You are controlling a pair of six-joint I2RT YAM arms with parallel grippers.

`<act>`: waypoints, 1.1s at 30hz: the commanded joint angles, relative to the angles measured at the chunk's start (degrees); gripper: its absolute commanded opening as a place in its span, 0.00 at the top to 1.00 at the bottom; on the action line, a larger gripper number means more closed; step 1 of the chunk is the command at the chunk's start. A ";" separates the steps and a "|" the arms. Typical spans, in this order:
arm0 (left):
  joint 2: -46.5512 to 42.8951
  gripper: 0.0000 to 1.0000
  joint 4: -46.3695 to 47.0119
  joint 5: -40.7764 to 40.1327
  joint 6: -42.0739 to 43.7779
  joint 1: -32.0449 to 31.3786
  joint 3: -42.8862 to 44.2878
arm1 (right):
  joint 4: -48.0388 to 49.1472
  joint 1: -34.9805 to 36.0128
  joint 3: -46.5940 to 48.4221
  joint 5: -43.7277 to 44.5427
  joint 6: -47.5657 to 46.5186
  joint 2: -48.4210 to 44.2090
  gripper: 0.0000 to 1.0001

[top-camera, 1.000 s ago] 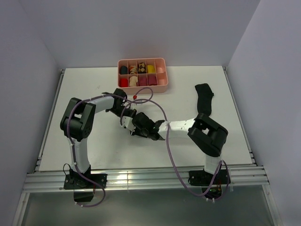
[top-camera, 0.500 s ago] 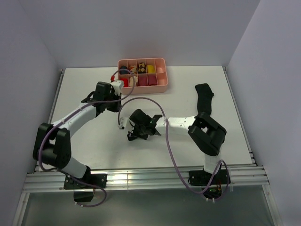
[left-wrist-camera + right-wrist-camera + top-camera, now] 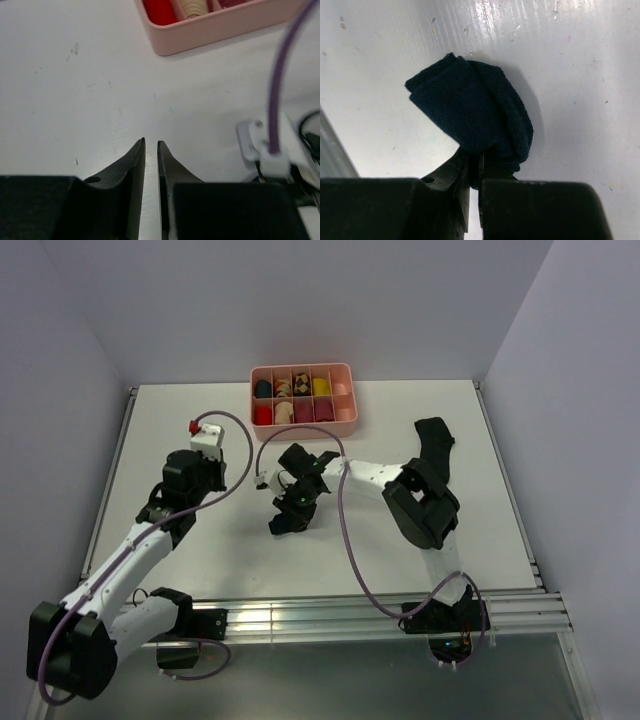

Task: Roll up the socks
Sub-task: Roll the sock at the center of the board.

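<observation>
A dark sock, folded into a loose bundle, lies on the white table near its middle. My right gripper is shut on the near edge of that bundle, and in the top view the gripper points down-left over it. A second black sock lies flat and unrolled at the far right. My left gripper hovers over bare table to the left. Its jaws stand a narrow slit apart with nothing between them.
The pink divided tray stands at the back centre with rolled items in its compartments. Its near corner lies ahead of my left gripper. The right arm's purple cable loops across the table's middle.
The left arm has drawn back from the bundle to the left side of the table, and its jaws have parted slightly. The right gripper has kept the bunched sock and turned a little.
</observation>
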 commanded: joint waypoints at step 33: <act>21.49 0.82 -1.22 14.38 14.57 -23.20 0.12 | -15.52 -6.88 12.44 -14.34 7.24 14.63 1.00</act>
